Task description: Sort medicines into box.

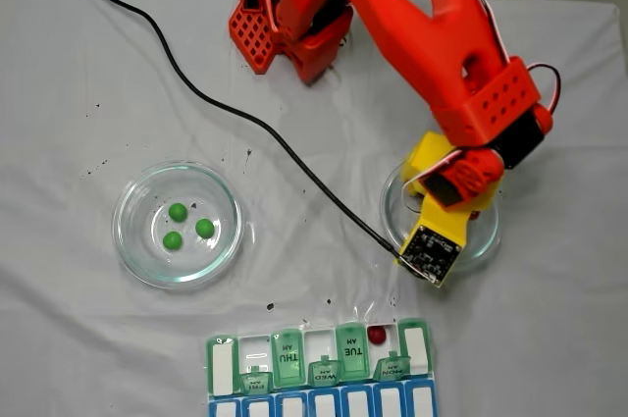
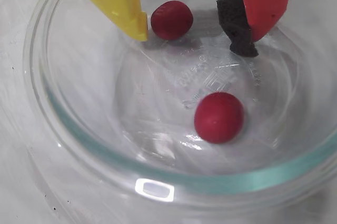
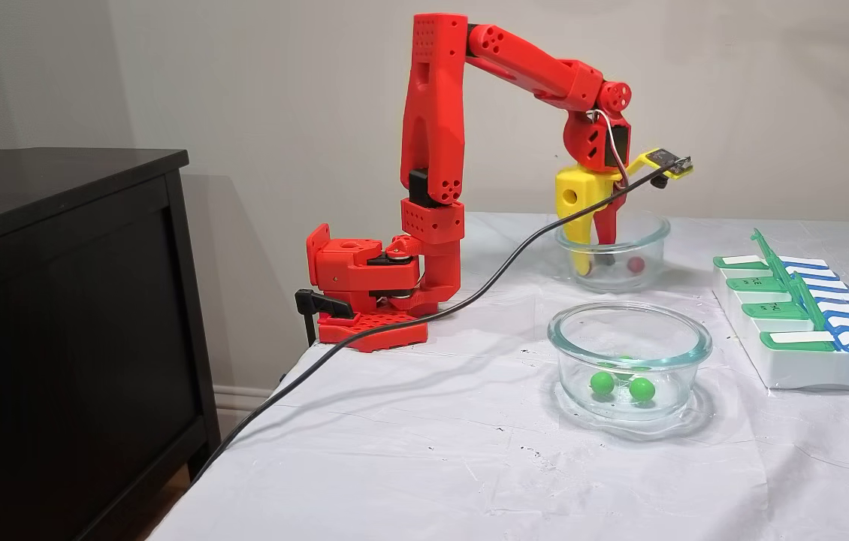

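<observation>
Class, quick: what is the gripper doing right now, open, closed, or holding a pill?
Gripper: open, holding nothing; its tips straddle a red ball inside the glass dish.

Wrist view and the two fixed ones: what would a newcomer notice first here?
The bright red arm reaching down, its hand open inside a glass dish, a red ball between the fingers and another red ball nearer the camera. Then three green balls in the other dish.

The arm [image 1: 432, 54] hides most of the right dish [image 1: 488, 231] in a fixed view. The box [image 1: 319, 363] is cut off by the bottom edge there.
</observation>
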Controlling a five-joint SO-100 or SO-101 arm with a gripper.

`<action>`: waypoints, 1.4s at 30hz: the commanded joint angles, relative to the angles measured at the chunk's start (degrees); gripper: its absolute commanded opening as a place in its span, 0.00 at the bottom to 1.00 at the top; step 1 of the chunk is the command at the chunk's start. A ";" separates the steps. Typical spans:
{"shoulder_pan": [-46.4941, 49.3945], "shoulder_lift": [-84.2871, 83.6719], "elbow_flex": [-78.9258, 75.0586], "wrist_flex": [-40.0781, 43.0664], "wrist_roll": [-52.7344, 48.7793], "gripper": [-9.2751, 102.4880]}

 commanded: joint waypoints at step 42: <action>-1.23 -3.34 -10.46 12.83 3.25 0.08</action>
